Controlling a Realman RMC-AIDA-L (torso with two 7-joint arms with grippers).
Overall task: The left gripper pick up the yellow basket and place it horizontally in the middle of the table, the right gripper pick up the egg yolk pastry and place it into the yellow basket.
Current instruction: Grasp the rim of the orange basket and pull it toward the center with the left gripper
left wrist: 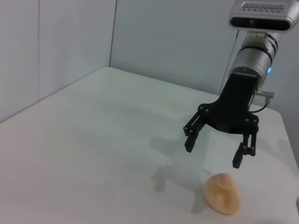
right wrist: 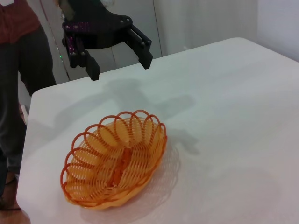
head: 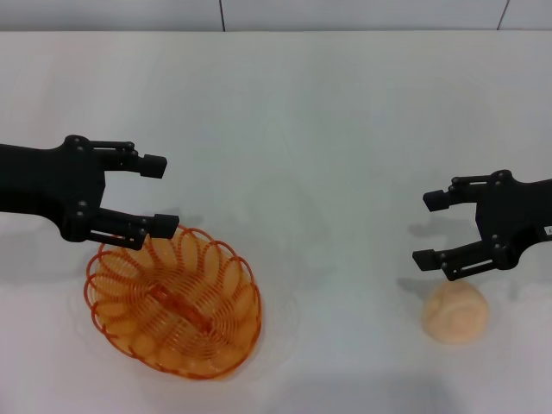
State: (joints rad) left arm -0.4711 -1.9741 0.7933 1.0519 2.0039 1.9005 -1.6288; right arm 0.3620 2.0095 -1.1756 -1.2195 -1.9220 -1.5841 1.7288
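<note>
The yellow basket (head: 226, 261) lies empty at the front left of the white table (head: 293, 129). It also shows in the right wrist view (right wrist: 114, 161). My left gripper (head: 158, 194) is open and empty. It hovers above the basket's far rim, apart from it, and also shows in the right wrist view (right wrist: 120, 69). The egg yolk pastry (head: 454, 312) sits at the front right and shows in the left wrist view (left wrist: 222, 193). My right gripper (head: 431, 230) is open and empty. It hangs just above and behind the pastry, as the left wrist view (left wrist: 212, 155) also shows.
A person in a red shirt (right wrist: 18, 28) stands beyond the table's left edge. A grey wall (head: 345, 13) runs behind the table's far edge. Bare tabletop lies between the basket and the pastry.
</note>
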